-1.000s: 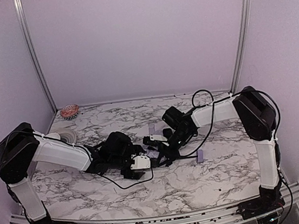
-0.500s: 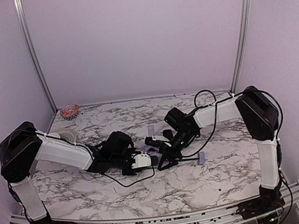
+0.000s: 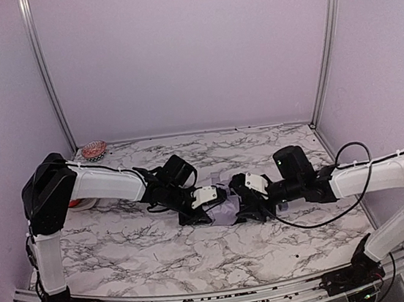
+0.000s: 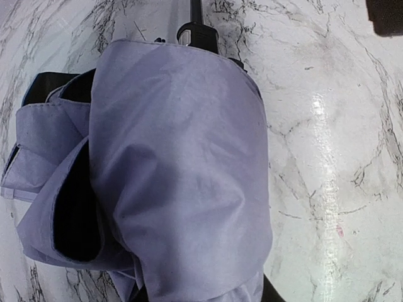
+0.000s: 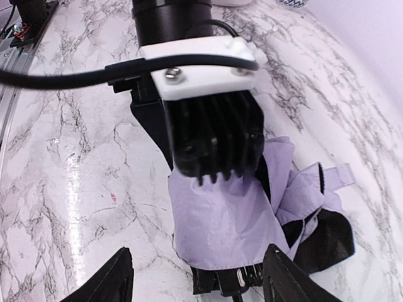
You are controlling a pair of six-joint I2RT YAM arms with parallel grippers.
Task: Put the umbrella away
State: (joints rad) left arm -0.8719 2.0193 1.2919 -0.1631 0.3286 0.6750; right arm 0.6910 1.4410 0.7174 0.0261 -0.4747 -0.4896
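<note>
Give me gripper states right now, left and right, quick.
Left gripper: closed on the umbrella, pinching its lavender fabric.
Right gripper: open, fingers spread wide, holding nothing.

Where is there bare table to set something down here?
The table is bare along its near edge, in front of the umbrella, and along the back wall right of the small red bowl. The middle is crowded: left gripper and right gripper meet at the umbrella.
</note>
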